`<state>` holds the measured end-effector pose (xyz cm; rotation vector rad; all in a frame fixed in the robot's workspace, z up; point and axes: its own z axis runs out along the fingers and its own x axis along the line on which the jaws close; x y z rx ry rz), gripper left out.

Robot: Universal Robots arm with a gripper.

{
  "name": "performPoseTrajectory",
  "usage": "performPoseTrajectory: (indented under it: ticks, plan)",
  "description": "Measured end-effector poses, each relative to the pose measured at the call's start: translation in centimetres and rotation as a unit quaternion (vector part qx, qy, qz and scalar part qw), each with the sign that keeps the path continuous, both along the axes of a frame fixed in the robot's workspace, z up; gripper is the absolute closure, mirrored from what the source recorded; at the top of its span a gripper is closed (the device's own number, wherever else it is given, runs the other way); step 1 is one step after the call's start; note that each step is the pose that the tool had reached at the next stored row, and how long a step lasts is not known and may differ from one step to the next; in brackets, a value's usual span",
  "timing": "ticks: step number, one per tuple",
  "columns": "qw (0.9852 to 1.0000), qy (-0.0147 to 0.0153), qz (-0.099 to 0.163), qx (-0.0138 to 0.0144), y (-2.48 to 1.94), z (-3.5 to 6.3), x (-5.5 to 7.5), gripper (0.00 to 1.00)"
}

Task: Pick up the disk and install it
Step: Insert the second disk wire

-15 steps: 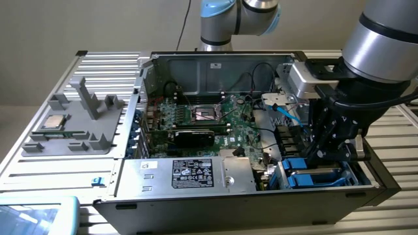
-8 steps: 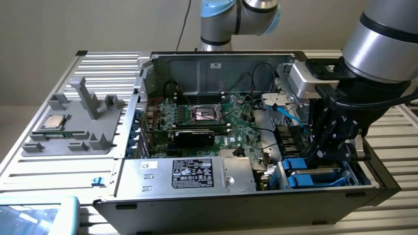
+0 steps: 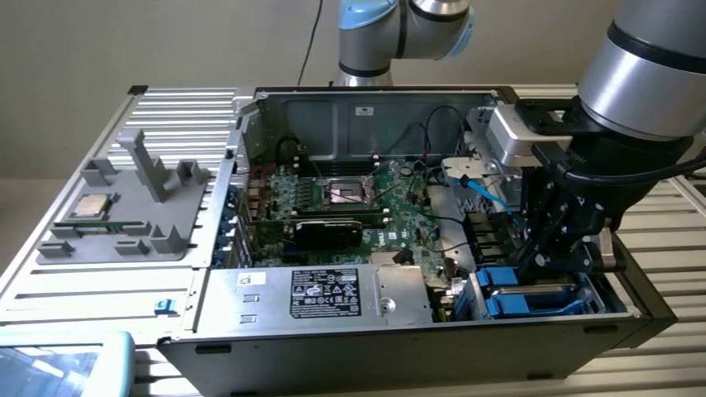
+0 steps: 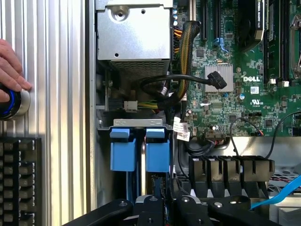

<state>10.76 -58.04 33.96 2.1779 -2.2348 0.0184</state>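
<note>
exterior, case: one open computer case (image 3: 441,331), centre frame.
exterior, gripper: one gripper (image 3: 563,260), lower right, down in the drive bay, clenched; grasp not visible.
exterior, disk: one disk (image 3: 535,299) with blue bracket, lower right, in the bay just beside the gripper.
exterior, chip: one processor chip (image 3: 88,207), left, on grey tray (image 3: 121,248).
wrist, blue tabs: two (image 4: 139,150), centre-low.
wrist, hand: one hand (image 4: 11,66), on a round button (image 4: 14,103).
wrist, keyboard: one (image 4: 19,181).

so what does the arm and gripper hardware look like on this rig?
The arm has silver-grey tube links with black bands; the rear joints carry light-blue caps. A silver block sits at the wrist. The gripper is black, with jointed linkage fingers and visible pivot screws. A thin black cable runs behind the base.
</note>
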Motion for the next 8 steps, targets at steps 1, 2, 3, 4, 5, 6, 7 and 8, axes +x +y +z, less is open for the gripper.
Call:
performPoseTrajectory:
  ticks: [1, 2, 3, 4, 5, 6, 7, 8]
  plan:
    - [1.0000, 0.0000, 0.000, 0.0001, 0.00, 0.00, -0.02, 0.84]
    - [1.0000, 0.0000, 0.000, 0.0001, -0.01, 0.00, -0.03, 0.84]
    - [1.0000, 0.0000, 0.000, 0.0002, -0.01, 0.00, -0.03, 0.84]
    - [1.0000, 0.0000, 0.000, 0.0002, -0.02, 0.00, -0.03, 0.84]
    - [1.0000, 0.0000, 0.000, 0.0002, -0.02, 0.00, -0.04, 0.84]
    - [1.0000, 0.0000, 0.000, 0.0003, -0.02, 0.00, -0.06, 0.84]
    - [1.0000, 0.0000, 0.000, 0.0004, -0.02, 0.00, -0.08, 0.84]
    - [1.0000, 0.0000, 0.000, 0.0005, -0.02, 0.00, -0.09, 0.84]
